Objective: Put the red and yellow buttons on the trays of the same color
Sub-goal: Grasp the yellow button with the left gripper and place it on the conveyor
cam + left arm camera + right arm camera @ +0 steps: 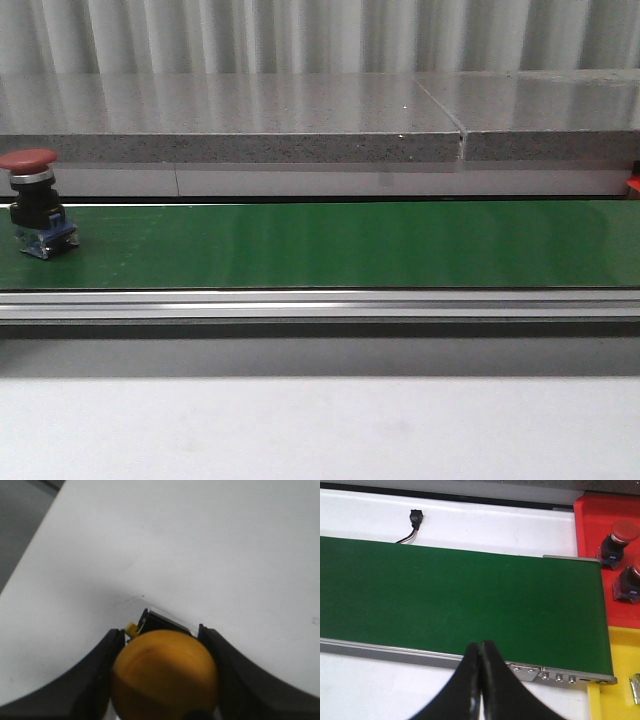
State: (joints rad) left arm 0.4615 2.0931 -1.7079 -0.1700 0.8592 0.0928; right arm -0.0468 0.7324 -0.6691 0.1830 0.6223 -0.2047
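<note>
A red button (33, 203) with a black body stands upright at the far left of the green belt (350, 243). In the left wrist view a yellow button (164, 676) fills the space between the black fingers, and my left gripper (162, 637) is shut on it above the white table (200, 550). My right gripper (480, 647) hangs shut and empty over the near edge of the belt (455, 600). Past the belt's end sits the red tray (590, 525) with two red buttons (616, 540) in it, and beside it the yellow tray (615, 680).
A grey stone ledge (300, 120) runs behind the belt. An aluminium rail (320, 303) borders the belt's near side, with white table in front. A small black connector with wires (414, 520) lies on the table beyond the belt. A metal part (635, 687) shows in the yellow tray.
</note>
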